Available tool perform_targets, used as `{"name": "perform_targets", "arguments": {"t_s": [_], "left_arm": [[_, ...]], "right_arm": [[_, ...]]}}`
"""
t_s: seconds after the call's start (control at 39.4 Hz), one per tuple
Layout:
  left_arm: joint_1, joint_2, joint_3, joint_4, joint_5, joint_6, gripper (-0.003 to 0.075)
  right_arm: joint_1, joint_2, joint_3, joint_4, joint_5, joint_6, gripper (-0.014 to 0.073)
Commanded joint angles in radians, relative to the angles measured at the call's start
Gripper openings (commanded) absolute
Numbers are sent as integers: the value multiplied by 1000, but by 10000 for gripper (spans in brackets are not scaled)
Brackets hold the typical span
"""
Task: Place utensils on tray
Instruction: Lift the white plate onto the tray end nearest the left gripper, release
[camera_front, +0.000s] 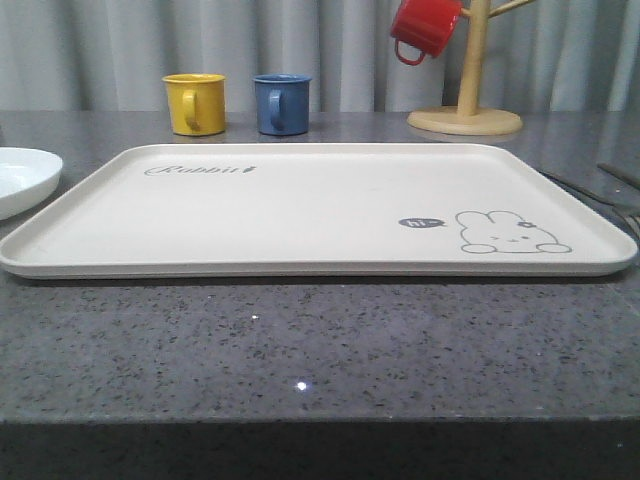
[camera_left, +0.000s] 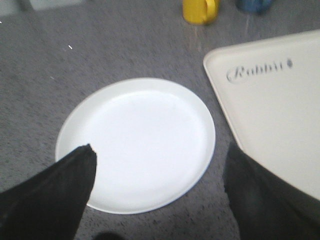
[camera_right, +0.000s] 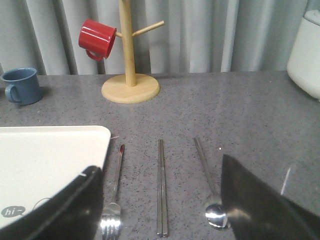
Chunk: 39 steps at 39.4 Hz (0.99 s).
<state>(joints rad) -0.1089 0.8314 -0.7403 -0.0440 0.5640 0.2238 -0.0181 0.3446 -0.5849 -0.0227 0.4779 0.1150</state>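
Tray (camera_front: 300, 215): centre frame on worktop, bare. Fork (camera_right: 114, 192), chopsticks (camera_right: 161, 187), spoon (camera_right: 207, 182): right edge, beside tray. Both grippers' fingers apart, empty. Step: first pickup pending; likely right gripper (camera_right: 160, 200) lowers onto one utensil.

Left gripper (camera_left: 160, 190): jaws spread wide — nothing between them.
Right gripper (camera_right: 160, 200): jaws likewise apart — empty.

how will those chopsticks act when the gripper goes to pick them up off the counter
The chopsticks look like slim polished metal, so they are probably stiff but slippery between the jaws. They lie flat on the stone counter as two separate sticks side by side, so one may slide or roll away. Lying so low, they likely leave little to grip.
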Motion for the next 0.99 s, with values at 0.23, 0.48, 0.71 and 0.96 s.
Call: {"name": "perform_targets", "arguments": {"t_s": [0.23, 0.48, 0.71, 0.96], "left_arm": [[-105, 531, -389, 55, 369, 60, 512], [-105, 721, -451, 64, 431, 60, 338], [-105, 723, -453, 80, 434, 60, -17], [-150, 645, -579, 146, 436, 54, -18]], "right_arm": [[-1, 15, -35, -14, -76, -6, 528], [-1, 15, -35, -14, -76, -6, 528], [-1, 15, -35, -14, -76, -6, 528], [-1, 15, -35, -14, -76, -6, 528]]}}
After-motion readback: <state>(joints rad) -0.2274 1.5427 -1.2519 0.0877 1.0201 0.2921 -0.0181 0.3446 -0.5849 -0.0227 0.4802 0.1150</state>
